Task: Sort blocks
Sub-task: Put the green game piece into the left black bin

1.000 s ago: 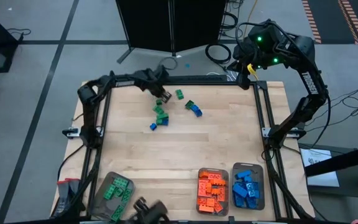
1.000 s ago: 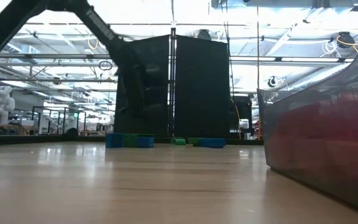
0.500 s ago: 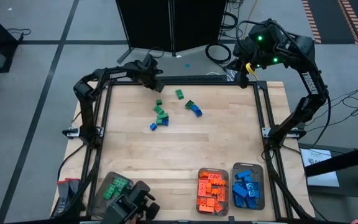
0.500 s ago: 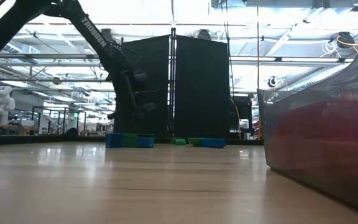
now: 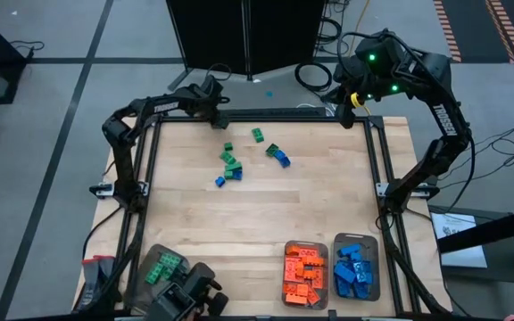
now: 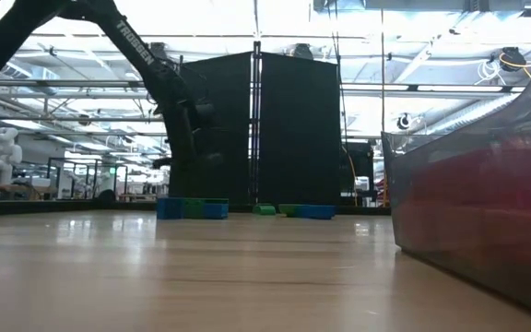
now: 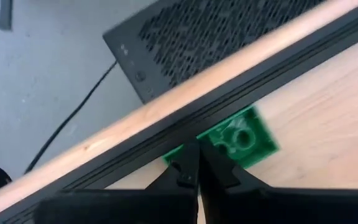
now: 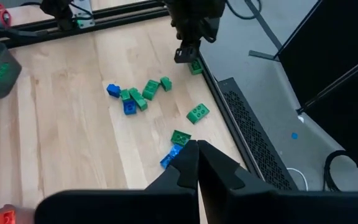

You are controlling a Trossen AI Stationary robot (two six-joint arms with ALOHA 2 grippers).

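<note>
A light, rigid green block (image 7: 241,138), best taken across its flat sides, is seen beyond the closed left end effector (image 7: 196,168) at the table (image 5: 257,214) edge.

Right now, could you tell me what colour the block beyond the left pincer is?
Green: the block beyond the left pincer, clearest in the left wrist view.

Grey concrete floor (image 5: 52,98) crossed by dark tape lines, with striped hazard tape (image 5: 498,22) at the upper right of the high view. Tall black panels (image 6: 265,129) at centre of the low view, behind the pale wooden counter (image 5: 257,214). Bright ceiling lights (image 6: 413,23) and white trusses overhead; cables (image 5: 315,76) coiled on the floor.
</note>
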